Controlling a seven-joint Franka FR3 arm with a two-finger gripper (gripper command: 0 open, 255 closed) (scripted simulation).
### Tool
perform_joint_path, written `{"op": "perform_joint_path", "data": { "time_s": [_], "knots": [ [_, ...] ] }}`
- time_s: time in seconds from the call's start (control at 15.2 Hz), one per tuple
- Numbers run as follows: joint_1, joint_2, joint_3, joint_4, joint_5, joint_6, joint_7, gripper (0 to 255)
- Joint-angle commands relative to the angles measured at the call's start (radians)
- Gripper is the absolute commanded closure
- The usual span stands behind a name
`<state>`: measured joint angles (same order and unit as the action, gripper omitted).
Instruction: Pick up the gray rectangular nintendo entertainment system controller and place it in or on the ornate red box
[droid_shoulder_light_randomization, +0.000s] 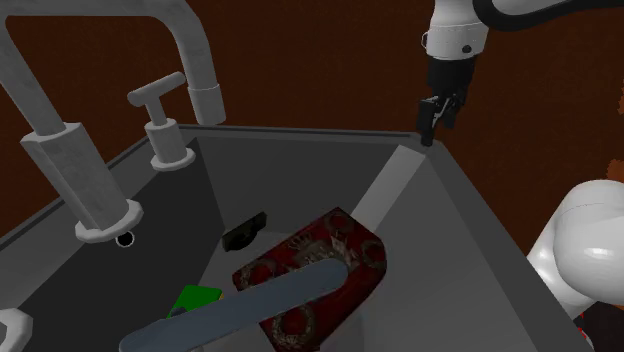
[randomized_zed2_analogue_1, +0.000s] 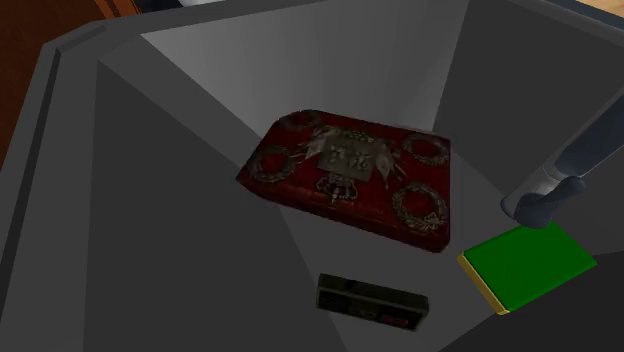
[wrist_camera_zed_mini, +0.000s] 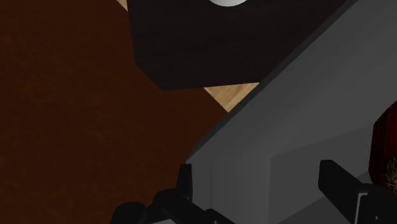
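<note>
Dark controller (randomized_zed2_analogue_1: 372, 302), button face up, second exterior view

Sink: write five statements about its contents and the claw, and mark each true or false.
1. The claw hangs open over the rim of the sink. True.
2. The controller lies on the sink floor, apart from the red box. True.
3. The claw grips the controller. False: it holds nothing.
4. The red box stands outside the sink. False: it lies inside it.
5. A green block lies in the sink near the spout of the tap. True.
</note>
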<state>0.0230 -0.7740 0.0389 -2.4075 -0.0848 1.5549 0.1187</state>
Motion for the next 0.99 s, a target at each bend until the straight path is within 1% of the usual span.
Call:
{"op": "perform_joint_path", "data": {
  "time_s": [0.0,0.26,0.53,0.66,0.86,0.92],
  "knots": [
    [0.000,0.000,0.000,0.000,0.000,0.000,0.000,0],
    [0.005,-0.016,0.091,-0.063,0.094,0.071,0.184,0],
    [0.009,0.002,0.189,-0.099,0.183,0.158,0.367,0],
    [0.027,0.027,0.226,-0.106,0.213,0.209,0.468,0],
    [0.080,0.090,0.258,-0.104,0.231,0.295,0.634,0],
    [0.085,0.114,0.277,-0.099,0.239,0.324,0.683,0]
  ]
}}
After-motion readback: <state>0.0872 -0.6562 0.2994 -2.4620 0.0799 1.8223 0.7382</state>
